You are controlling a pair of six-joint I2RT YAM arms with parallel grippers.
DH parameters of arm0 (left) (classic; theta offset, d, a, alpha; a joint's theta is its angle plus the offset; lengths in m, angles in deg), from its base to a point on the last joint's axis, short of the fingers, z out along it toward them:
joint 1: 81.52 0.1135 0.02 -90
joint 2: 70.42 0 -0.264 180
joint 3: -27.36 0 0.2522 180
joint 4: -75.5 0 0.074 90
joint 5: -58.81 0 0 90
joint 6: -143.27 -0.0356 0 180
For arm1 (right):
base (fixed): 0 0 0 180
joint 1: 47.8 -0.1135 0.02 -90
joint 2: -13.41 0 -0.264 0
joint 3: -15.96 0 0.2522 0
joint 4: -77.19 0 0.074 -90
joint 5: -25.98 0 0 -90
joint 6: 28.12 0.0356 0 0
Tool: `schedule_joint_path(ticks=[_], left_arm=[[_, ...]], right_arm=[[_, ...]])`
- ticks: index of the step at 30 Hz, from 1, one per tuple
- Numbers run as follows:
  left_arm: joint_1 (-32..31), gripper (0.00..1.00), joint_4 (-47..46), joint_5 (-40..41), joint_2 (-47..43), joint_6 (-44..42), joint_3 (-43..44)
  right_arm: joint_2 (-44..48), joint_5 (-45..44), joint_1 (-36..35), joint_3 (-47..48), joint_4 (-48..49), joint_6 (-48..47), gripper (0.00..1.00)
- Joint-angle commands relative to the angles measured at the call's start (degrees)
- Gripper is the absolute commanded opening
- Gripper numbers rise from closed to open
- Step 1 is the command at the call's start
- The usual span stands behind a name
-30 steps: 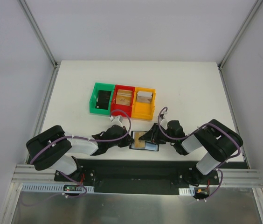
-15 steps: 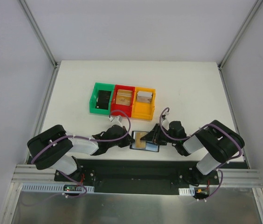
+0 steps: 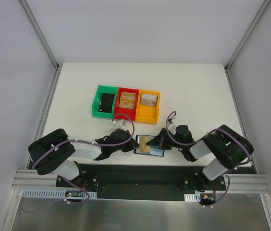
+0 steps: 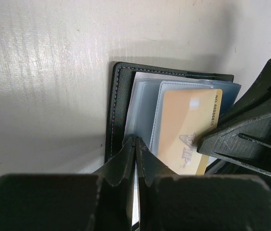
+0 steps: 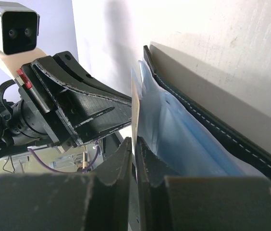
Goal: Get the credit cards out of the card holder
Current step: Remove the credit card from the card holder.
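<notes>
Right gripper [image 5: 134,144] is clenched on the thin edge of a tan-gold credit card [image 4: 188,120]; in its own wrist view the card runs edge-on straight down between the nearly touching fingertips. Left gripper [image 4: 135,142] is squeezed shut, its tips pressing at the near edge of the card holder [image 4: 112,110]. Whether a thin flap lies between them cannot be told.

On the white table [image 3: 198,96], a green bin [image 3: 102,114], a red bin [image 3: 125,115] and an orange bin [image 3: 147,119] stand side by side toward the middle, well apart from the work. The black card holder lies open and flat near the table's front edge, between the two grippers. Its clear bluish sleeves [image 4: 142,101] fan up from the black cover. The card sits in one sleeve, with its printed end sticking out toward the right gripper.

The main risk, as I judge it, is that the whole holder travels with the card. The sleeve hugs the card closely, and the left gripper bears on only one edge, so a quick pull could drag the holder out from under it. The grip on the card is also narrow. If the sleeve resists, the card may slide out of the fingers or bend. A pull angled upward could lift the sleeve along with the card.
</notes>
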Motion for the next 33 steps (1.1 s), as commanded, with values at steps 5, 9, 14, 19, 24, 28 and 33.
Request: schedule_joint_path(ticks=[5, 9, 14, 19, 24, 28, 33], left_arm=[[0.34, 0.0, 5.51, 0.27, 1.95, 0.03, -2.03], [0.42, 0.0, 5.42, 0.45, 2.04, 0.21, -2.12], [0.42, 0.0, 5.33, 0.36, 2.04, 0.3, -2.12], [0.43, 0.0, 5.24, 0.27, 2.04, 0.21, -2.21], [0.51, 0.0, 5.33, 0.36, 1.86, 0.47, -2.38], [0.42, 0.0, 5.24, 0.45, 1.86, 0.56, -2.47], [0.42, 0.0, 5.24, 0.45, 1.86, 0.65, -2.65]], right_arm=[[2.82, 2.04, 1.23, -0.83, 4.47, -0.07, 0.09], [3.44, 2.31, 1.76, -1.45, 4.48, -0.16, 0.09], [3.7, 2.66, 2.11, -1.71, 4.48, -0.34, 0.02], [3.79, 2.92, 2.2, -1.54, 4.48, -0.25, 0.01], [4.4, 3.1, 2.99, -2.06, 4.47, -0.16, 0.01], [5.2, 3.62, 3.86, -2.68, 4.3, -0.25, 0.01], [6.25, 4.15, 4.48, -3.12, 3.69, -0.34, 0.01]])
